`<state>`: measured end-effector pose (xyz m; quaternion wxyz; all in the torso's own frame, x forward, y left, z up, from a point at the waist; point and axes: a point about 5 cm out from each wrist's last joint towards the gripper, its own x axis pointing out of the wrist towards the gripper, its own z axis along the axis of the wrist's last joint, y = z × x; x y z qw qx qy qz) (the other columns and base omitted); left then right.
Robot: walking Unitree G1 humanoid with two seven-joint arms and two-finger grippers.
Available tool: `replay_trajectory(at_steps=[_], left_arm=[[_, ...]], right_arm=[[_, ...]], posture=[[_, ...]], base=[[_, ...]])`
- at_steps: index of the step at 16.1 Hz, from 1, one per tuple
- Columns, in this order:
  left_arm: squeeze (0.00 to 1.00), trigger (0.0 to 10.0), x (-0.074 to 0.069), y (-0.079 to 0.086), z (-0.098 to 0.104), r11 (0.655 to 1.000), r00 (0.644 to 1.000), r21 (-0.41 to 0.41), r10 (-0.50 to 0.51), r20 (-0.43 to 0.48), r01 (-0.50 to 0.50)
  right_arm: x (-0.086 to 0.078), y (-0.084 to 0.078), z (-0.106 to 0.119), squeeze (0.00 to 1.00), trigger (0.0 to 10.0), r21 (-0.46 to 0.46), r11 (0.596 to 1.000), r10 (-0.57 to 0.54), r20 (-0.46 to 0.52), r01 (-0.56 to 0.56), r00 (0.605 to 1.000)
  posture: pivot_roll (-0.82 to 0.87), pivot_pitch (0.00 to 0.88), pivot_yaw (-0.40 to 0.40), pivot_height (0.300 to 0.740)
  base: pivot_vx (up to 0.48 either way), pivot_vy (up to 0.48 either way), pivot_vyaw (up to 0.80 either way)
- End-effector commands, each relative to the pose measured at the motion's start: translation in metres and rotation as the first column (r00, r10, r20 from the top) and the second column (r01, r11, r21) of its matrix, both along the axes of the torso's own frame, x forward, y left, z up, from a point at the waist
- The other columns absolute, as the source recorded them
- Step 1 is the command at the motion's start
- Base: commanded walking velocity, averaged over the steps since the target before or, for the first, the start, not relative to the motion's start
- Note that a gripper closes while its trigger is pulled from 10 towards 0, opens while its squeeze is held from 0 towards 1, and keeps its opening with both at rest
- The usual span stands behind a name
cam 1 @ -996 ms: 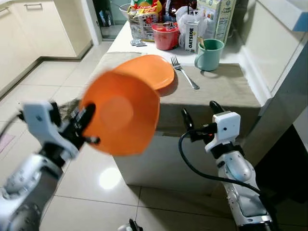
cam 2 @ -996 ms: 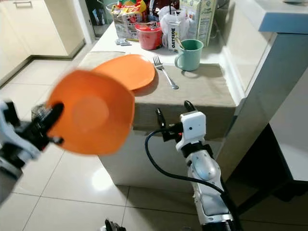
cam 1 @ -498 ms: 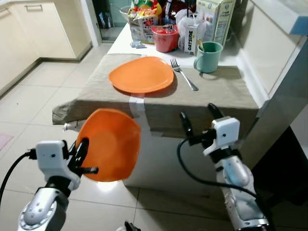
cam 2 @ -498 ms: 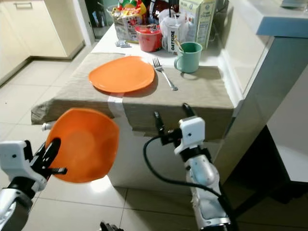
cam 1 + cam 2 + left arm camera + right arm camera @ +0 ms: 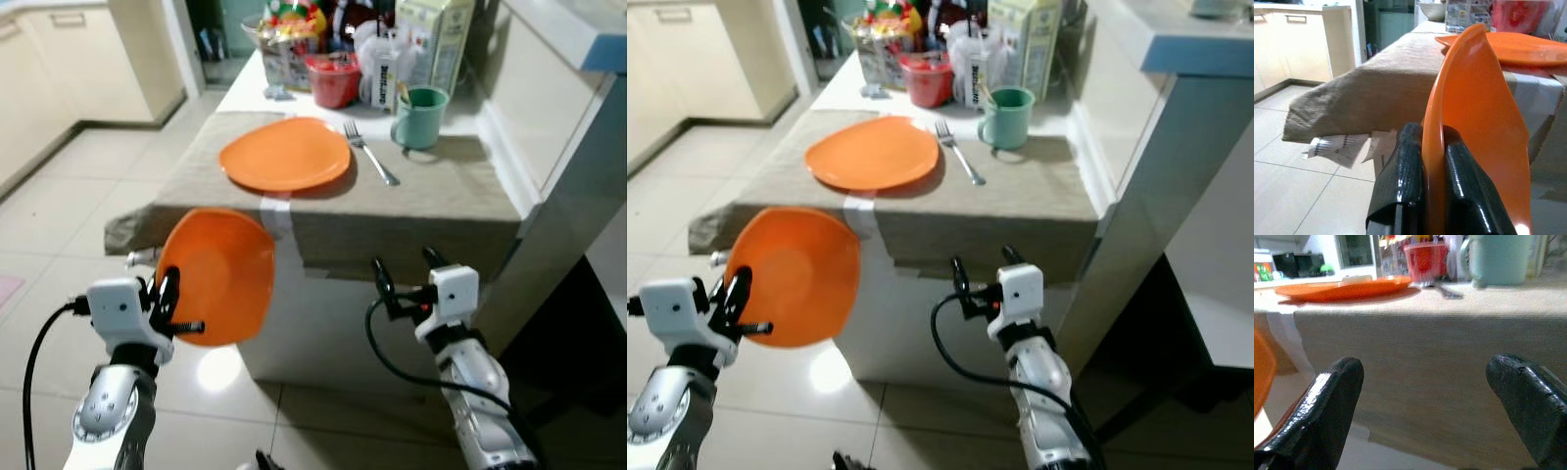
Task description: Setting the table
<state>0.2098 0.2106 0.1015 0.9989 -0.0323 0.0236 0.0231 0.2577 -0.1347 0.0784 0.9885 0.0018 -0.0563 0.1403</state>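
Left end effector (image 5: 1422,161) pinching rim of glossy orange bowl (image 5: 217,276); right end effector (image 5: 407,277) spread wide, facing beige woven tablecloth (image 5: 431,191).

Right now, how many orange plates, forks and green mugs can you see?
Orange plates: 2, one on the table, one held in the left claw
Forks: 1
Green mugs: 1
Total: 4

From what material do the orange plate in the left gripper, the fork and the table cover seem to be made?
Orange plate, gripped at its rim by the left gripper: probably plastic, given its thin edge, even colour and soft sheen. Fork: likely metal, silver-grey and shiny. Table cover: woven cloth, matte beige, with visible weave and a hanging edge.
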Motion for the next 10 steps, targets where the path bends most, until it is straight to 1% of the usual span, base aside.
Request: replay_trajectory(at_steps=[1, 3, 4, 5, 6, 8, 10], left_arm=[[0.0, 0.0, -0.006, 0.0, 0.005, 1.0, 1.0, 0.018, -0.013, 0.01, 0.013], [0.0, 0.0, -0.011, 0.002, 0.003, 1.0, 1.0, -0.003, -0.016, -0.023, 0.015], [0.0, 0.0, -0.016, 0.004, 0.004, 1.0, 1.0, 0.001, -0.01, -0.026, 0.01], [0.0, 0.0, -0.026, 0.005, 0.009, 1.0, 1.0, -0.018, -0.004, -0.017, 0.004], [0.0, 0.0, -0.032, 0.002, 0.012, 0.999, 1.0, -0.015, -0.03, -0.005, 0.03], [0.0, 0.0, -0.041, 0.0, 0.013, 0.998, 0.998, -0.008, -0.06, 0.007, 0.06], [0.0, 0.0, -0.043, -0.002, 0.015, 0.997, 0.998, -0.017, -0.069, 0.011, 0.069]], right_arm=[[-0.004, 0.002, 0.006, 0.0, 10.0, -0.012, 1.0, 0.024, 0.028, -0.024, 0.999], [-0.01, -0.002, 0.009, 0.0, 10.0, -0.023, 1.0, 0.019, 0.043, -0.018, 0.999], [-0.022, -0.013, 0.004, 0.0, 10.0, -0.039, 0.999, -0.015, 0.029, 0.016, 0.999], [-0.04, -0.03, -0.003, 0.0, 10.0, -0.036, 0.997, -0.072, -0.002, 0.072, 0.997], [-0.047, -0.032, -0.002, 0.0, 10.0, -0.04, 0.997, -0.064, 0.002, 0.065, 0.998], [-0.052, -0.026, 0.005, 0.0, 10.0, -0.049, 0.998, -0.038, 0.032, 0.04, 0.999], [-0.055, -0.019, 0.008, 0.0, 10.0, -0.056, 0.998, -0.007, 0.041, 0.009, 0.999]], posture=[[-0.12, 0.0, 0.099, 0.719], [-0.13, 0.0, 0.106, 0.719], [-0.15, 0.0, 0.115, 0.719], [-0.15, 0.0, 0.118, 0.719], [-0.16, 0.0, 0.117, 0.719], [-0.17, 0.001, 0.107, 0.719], [-0.16, 0.002, 0.1, 0.719]], base=[[0.0, 0.0, 0.0], [0.0, 0.0, 0.0], [0.0, 0.0, 0.0], [0.0, 0.0, 0.0], [0.0, 0.0, 0.0], [0.0, 0.0, 0.0], [0.0, 0.0, 0.0]])
